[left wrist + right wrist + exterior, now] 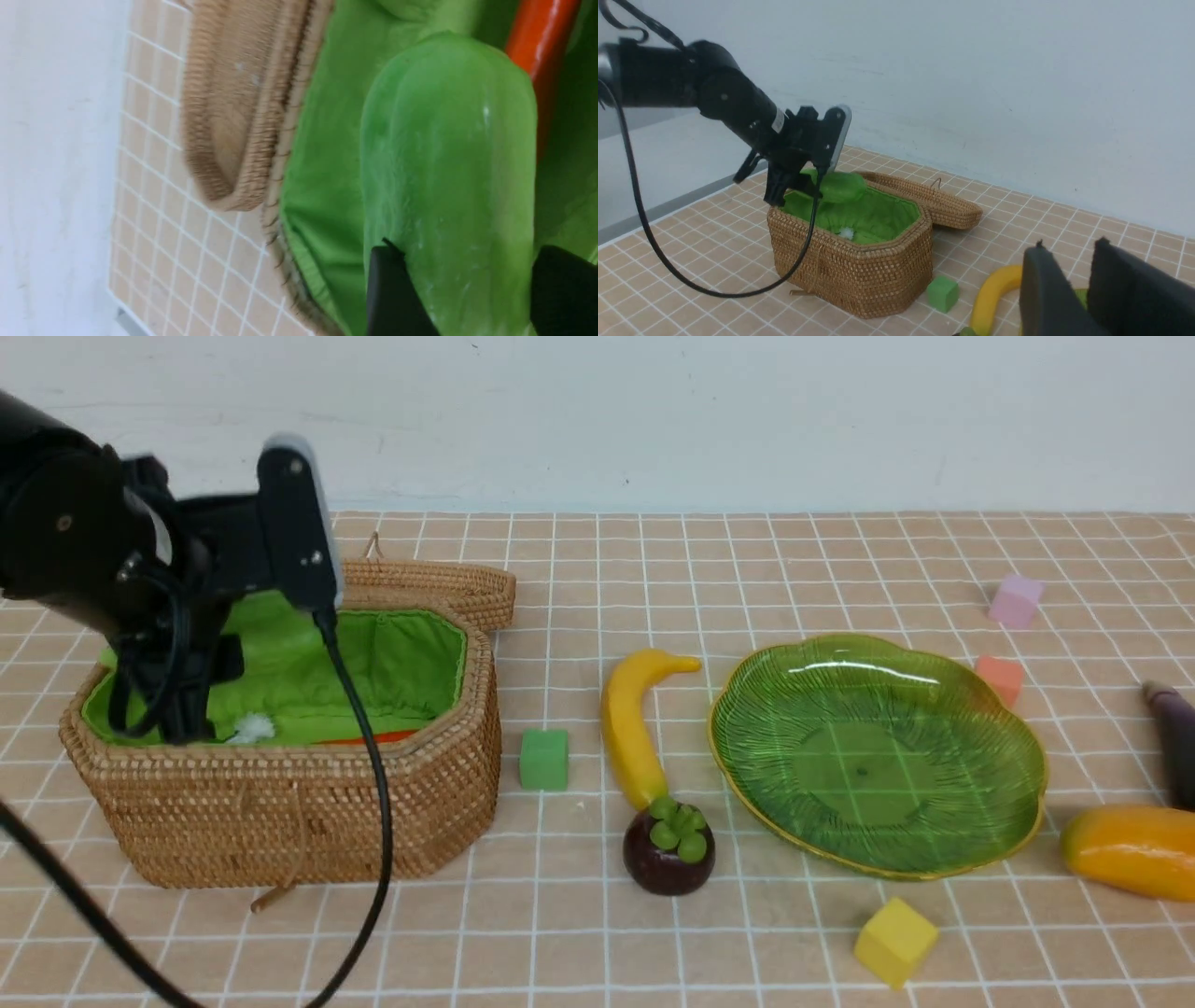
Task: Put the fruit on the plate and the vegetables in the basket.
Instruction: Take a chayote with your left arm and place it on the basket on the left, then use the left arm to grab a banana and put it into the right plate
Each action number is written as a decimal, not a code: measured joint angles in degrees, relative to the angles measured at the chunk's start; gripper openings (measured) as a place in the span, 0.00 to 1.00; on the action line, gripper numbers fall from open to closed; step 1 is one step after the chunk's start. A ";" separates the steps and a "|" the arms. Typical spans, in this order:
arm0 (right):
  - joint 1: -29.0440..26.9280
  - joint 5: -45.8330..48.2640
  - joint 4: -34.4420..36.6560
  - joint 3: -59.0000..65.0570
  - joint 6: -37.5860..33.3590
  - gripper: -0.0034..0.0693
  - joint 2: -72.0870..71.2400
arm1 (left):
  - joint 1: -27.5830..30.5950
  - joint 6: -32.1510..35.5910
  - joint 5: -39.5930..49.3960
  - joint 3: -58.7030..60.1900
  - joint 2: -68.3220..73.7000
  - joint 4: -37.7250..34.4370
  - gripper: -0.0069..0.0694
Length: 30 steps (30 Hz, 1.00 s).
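Front view: the left gripper (187, 705) reaches down into the open basket (327, 803) at the left of the frame, and the arm hides its jaws. A strip of carrot (373, 738) shows inside along the near rim. The lid (448, 588) lies behind the basket. At centre lies the banana (627, 728), with the mangosteen (668, 854) just below its lower end and a green cube (544, 759) to its left. The plate (934, 658) sits right of centre. The mango (1130, 849) and eggplant (1178, 737) lie on the table at the right edge, beside the plate.

Left wrist view: two black fingers (397, 294) clamp the pale green gourd (448, 163) from either side over the green lining. The carrot is at upper right.

Right wrist view: the gourd hangs in the left gripper above the basket, left of centre. At lower right, the right gripper (1071, 249) has its jaws narrowly parted and holds nothing.
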 joint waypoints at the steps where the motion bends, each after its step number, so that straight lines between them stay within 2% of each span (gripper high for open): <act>1: 0.00 -0.22 0.12 0.00 0.00 0.29 0.00 | 0.07 0.00 -0.28 0.00 0.25 0.00 0.56; 3: 0.00 -0.22 0.25 0.00 -0.05 0.29 0.00 | 0.07 -0.40 -1.13 0.00 0.39 0.00 0.59; 7: 0.00 -0.22 0.25 0.00 -0.18 0.29 0.00 | 0.07 -2.35 -3.03 0.00 -0.05 0.42 0.81; 8: 0.00 -0.22 0.25 0.00 -0.18 0.29 0.00 | 0.07 -2.73 -3.09 0.00 -0.11 0.42 0.83; 9: 0.00 0.09 0.25 0.00 -0.12 0.29 0.00 | 0.07 -4.90 -3.09 0.00 -0.60 -0.15 0.91; 12: 0.00 2.33 0.19 0.00 0.66 0.29 0.00 | -0.10 -11.84 -2.60 0.00 -2.20 -4.32 0.95; 14: 0.00 6.02 0.02 0.00 1.97 0.29 0.07 | -1.40 -18.47 -2.17 0.00 -3.67 -8.99 0.92; 15: 0.00 8.23 -0.11 0.00 3.24 0.29 0.30 | -3.14 -22.25 -2.32 0.00 -4.37 -11.74 0.86; 20: 0.00 11.21 -0.46 0.00 6.65 0.29 1.49 | -14.34 -35.44 -1.56 -2.81 -4.37 -19.25 0.51; 21: 0.00 11.31 -0.70 0.00 7.07 0.29 2.02 | -18.53 -41.75 1.37 -6.37 -1.96 -20.75 0.38; 22: 0.00 11.36 -0.70 0.00 7.15 0.29 2.17 | -20.51 -45.29 3.02 -8.32 -0.38 -21.21 0.32; 23: 0.00 11.38 -0.70 0.00 7.15 0.29 2.24 | -20.83 -46.00 3.93 -9.34 0.04 -21.29 0.30; 24: 0.00 11.37 -0.70 0.00 7.19 0.29 2.40 | -22.38 -50.00 6.51 -12.47 3.56 -21.37 0.27; 26: 0.00 11.64 -0.70 0.00 7.19 0.30 2.46 | -23.04 -55.18 9.94 -17.69 9.43 -20.75 0.28; 30: 0.00 13.82 -0.70 0.00 7.33 0.30 2.46 | -23.08 -62.22 13.34 -27.62 22.16 -16.83 0.44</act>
